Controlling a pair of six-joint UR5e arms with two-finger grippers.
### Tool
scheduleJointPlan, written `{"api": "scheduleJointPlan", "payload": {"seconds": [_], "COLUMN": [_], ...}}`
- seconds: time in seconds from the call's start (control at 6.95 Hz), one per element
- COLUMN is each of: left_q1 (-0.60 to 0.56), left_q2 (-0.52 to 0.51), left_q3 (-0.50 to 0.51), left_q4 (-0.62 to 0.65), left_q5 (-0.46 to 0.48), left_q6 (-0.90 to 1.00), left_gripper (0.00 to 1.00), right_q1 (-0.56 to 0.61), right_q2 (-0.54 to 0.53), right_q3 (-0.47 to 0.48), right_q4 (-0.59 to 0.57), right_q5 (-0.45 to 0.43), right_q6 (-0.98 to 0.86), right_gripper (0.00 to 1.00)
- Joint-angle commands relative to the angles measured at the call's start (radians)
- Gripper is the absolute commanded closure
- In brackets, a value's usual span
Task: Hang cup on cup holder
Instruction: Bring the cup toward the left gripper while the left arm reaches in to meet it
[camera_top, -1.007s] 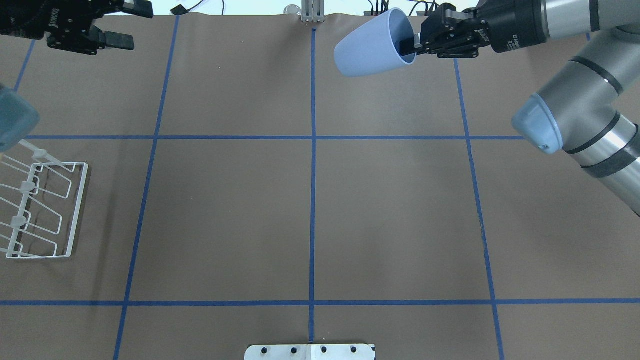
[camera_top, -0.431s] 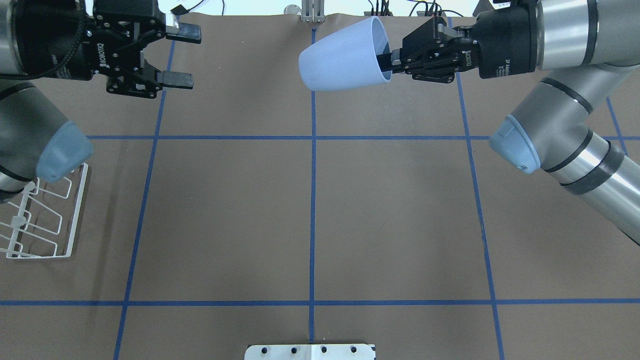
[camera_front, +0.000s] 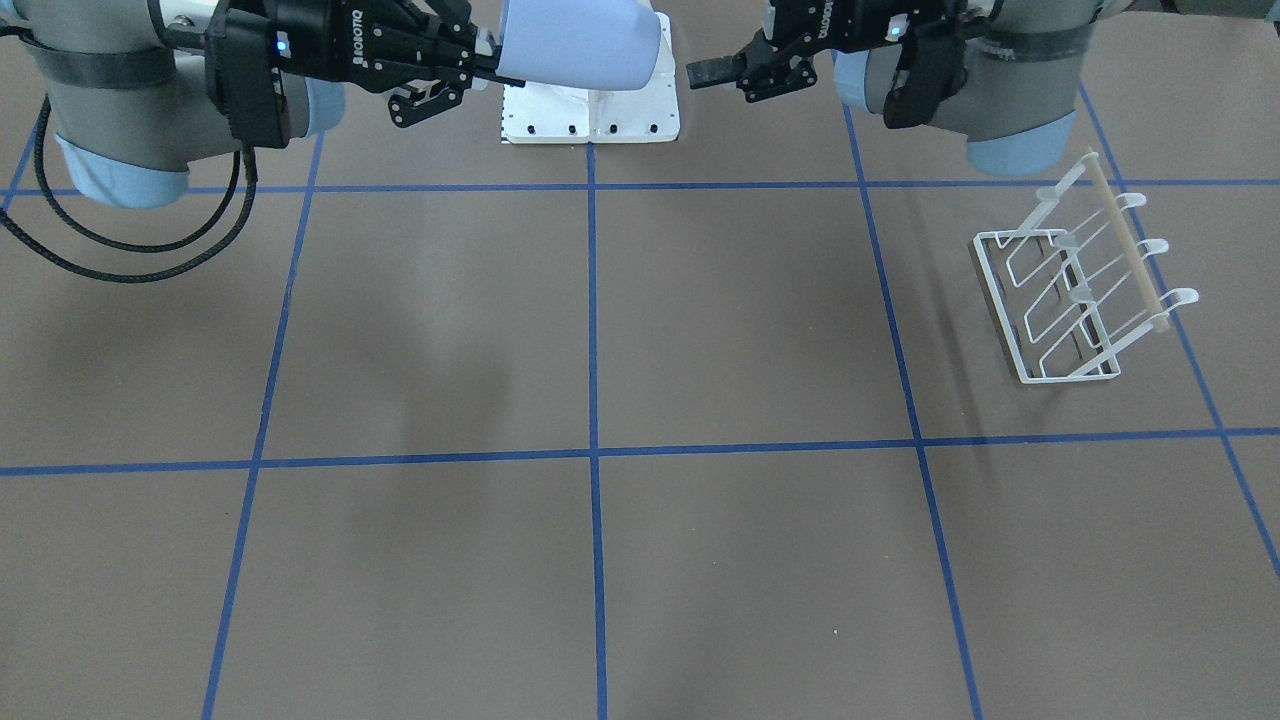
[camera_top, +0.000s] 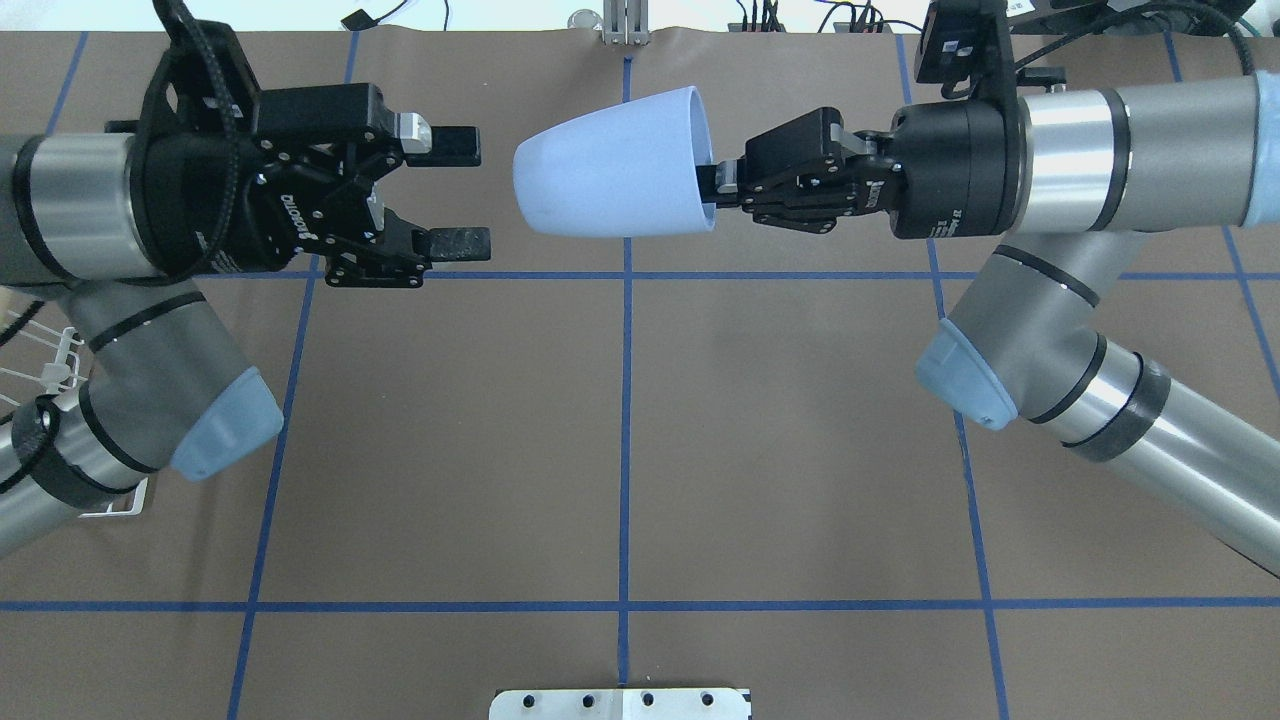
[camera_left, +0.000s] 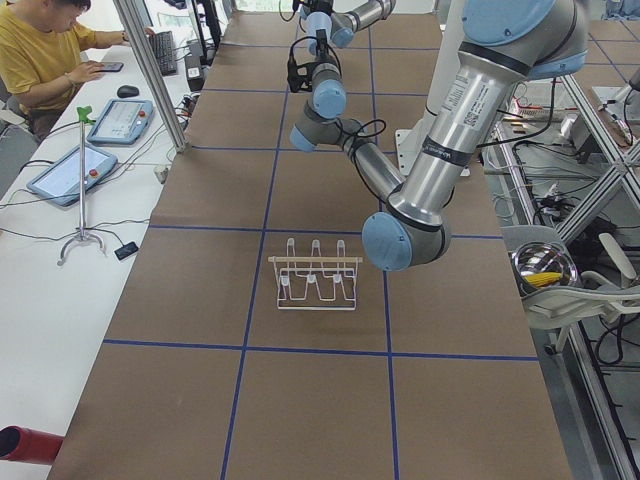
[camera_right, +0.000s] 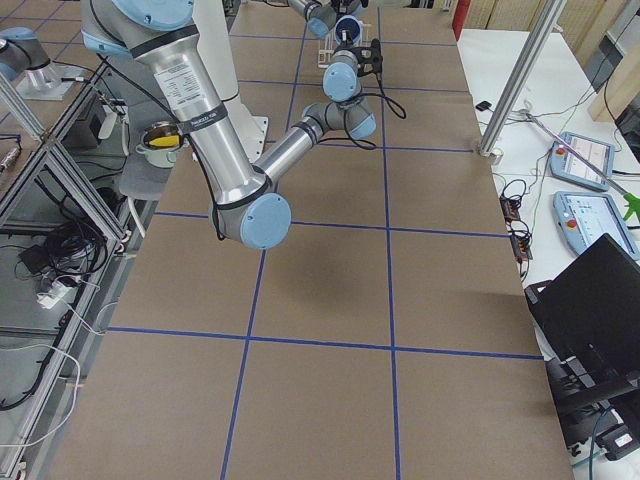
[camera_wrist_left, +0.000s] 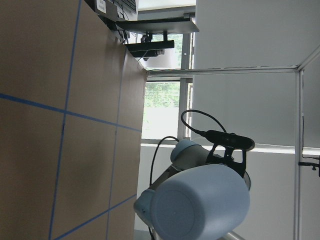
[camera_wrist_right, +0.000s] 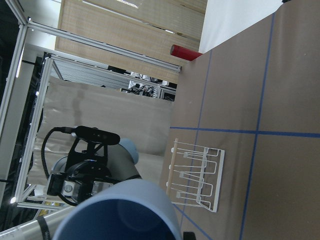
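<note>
The pale blue-grey cup hangs sideways in the air over the far middle of the table, its base towards my left gripper. My right gripper is shut on the cup's rim, one finger inside. My left gripper is open and empty, its fingers just short of the cup's base. The cup lies between the right gripper and the left gripper. The left wrist view shows the cup's base. The white wire cup holder stands on the table on my left; my left arm hides most of it in the overhead view.
Blue tape lines divide the brown table. A white mounting plate sits at the robot's edge. The cup holder stands under my left arm's elbow. An operator sits at a side desk.
My right arm has carried the cup leftwards and lower in the overhead view, past the centre line. My left arm has swung right towards it, gripper still open, and now covers most of the holder.
</note>
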Motion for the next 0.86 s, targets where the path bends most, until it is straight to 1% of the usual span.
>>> {"api": "scheduleJointPlan", "payload": {"seconds": [0.0, 0.29, 0.43, 0.58, 0.72], "left_q1": [0.054, 0.054, 0.054, 0.058, 0.067], "left_q2": [-0.006, -0.008, -0.008, -0.014, -0.014], "left_q3": [0.0, 0.0, 0.0, -0.001, -0.007], "left_q4": [-0.05, -0.05, -0.052, -0.052, -0.053], "left_q5": [0.077, 0.077, 0.077, 0.1, 0.107], "left_q6": [-0.019, -0.025, -0.027, -0.028, -0.028], "left_gripper": [0.01, 0.01, 0.04, 0.07, 0.07], "right_q1": [-0.045, -0.05, -0.051, -0.054, -0.056], "right_q2": [-0.001, -0.005, -0.005, -0.005, -0.005], "right_q3": [0.012, 0.012, 0.012, 0.011, 0.011], "right_q4": [0.047, 0.074, 0.074, 0.074, 0.074], "right_q5": [-0.031, -0.031, -0.031, -0.034, -0.039], "right_q6": [0.005, 0.027, 0.027, 0.025, 0.025], "right_gripper": [1.0, 1.0, 1.0, 1.0, 1.0]}}
